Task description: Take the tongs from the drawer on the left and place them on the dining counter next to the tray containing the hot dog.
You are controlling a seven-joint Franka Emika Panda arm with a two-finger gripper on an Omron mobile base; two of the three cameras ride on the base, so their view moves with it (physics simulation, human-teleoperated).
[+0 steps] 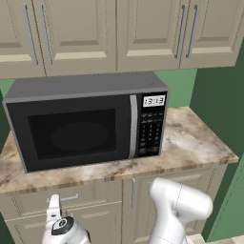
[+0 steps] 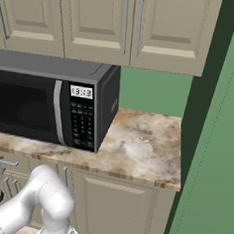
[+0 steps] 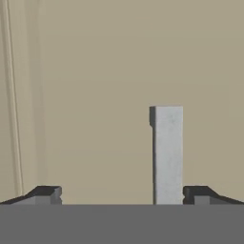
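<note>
Jaws wide apart astride the silver handle [image 3: 167, 155] of the shut drawer [image 3: 95, 95].

Glossy white rounded arm [image 1: 178, 205] of bulbous shells. A dark ring circles the joint cap [image 1: 62, 225] on the wrist. The tool [image 3: 122, 195] ends in two small dark tips with grey pads.
</note>
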